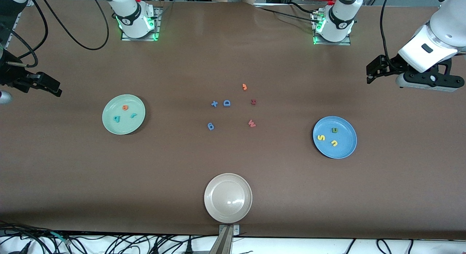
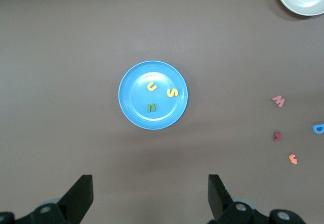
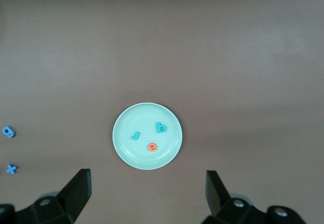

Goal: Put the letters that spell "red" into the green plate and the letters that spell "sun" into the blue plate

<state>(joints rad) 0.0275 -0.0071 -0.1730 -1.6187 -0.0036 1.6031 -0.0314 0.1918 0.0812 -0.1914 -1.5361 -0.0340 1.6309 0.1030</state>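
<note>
The green plate lies toward the right arm's end of the table and holds an orange "e", a teal "r" and a teal "d". The blue plate lies toward the left arm's end, with a yellow "s", a yellow "u" and an olive "n" in it. My left gripper hangs open and empty over bare table at its own end. My right gripper is likewise open and empty at the other end. Each wrist view looks down on its plate: blue plate, green plate.
Loose letters lie mid-table: a blue "x", blue "D", blue "g", orange "3", a dark red character and a pink "w". A beige-white plate sits near the front edge.
</note>
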